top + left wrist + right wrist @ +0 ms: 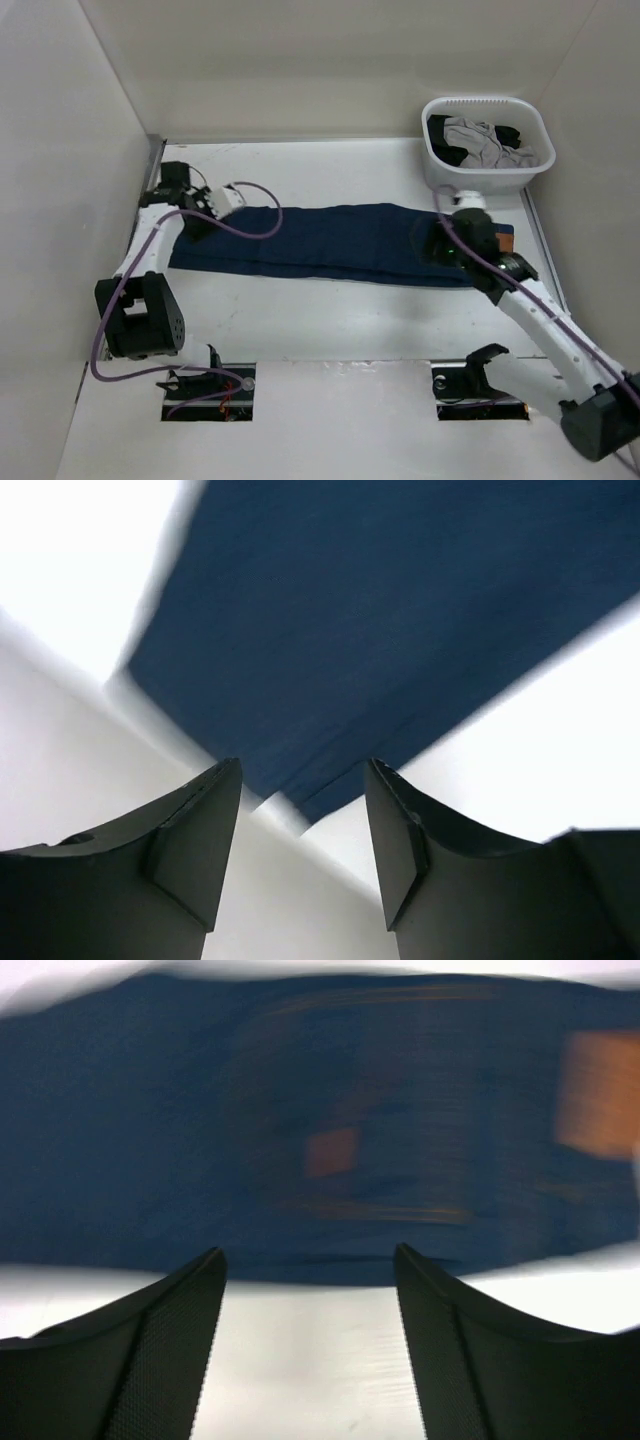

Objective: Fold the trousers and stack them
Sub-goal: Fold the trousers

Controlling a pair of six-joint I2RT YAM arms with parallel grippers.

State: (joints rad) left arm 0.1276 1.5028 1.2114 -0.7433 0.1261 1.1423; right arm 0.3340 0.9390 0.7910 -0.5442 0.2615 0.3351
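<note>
While the long dark blue denim trousers (330, 243) lie flat across the white desk (330, 320), the left fingers (195, 830) are half open over the left end, holding nothing. The right fingers (170, 1330) are spread wider, empty, over the right end, near the white plastic basket (480, 102).

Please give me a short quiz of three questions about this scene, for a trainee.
1. True or false: the trousers lie stretched out long, waistband toward the right arm.
2. The grey and black garments are: A in the white basket; B on the trousers; C on the bare table.
3. Fill in: the left gripper and the right gripper are both ___.
Key: 1 true; 2 A; 3 open.
</note>
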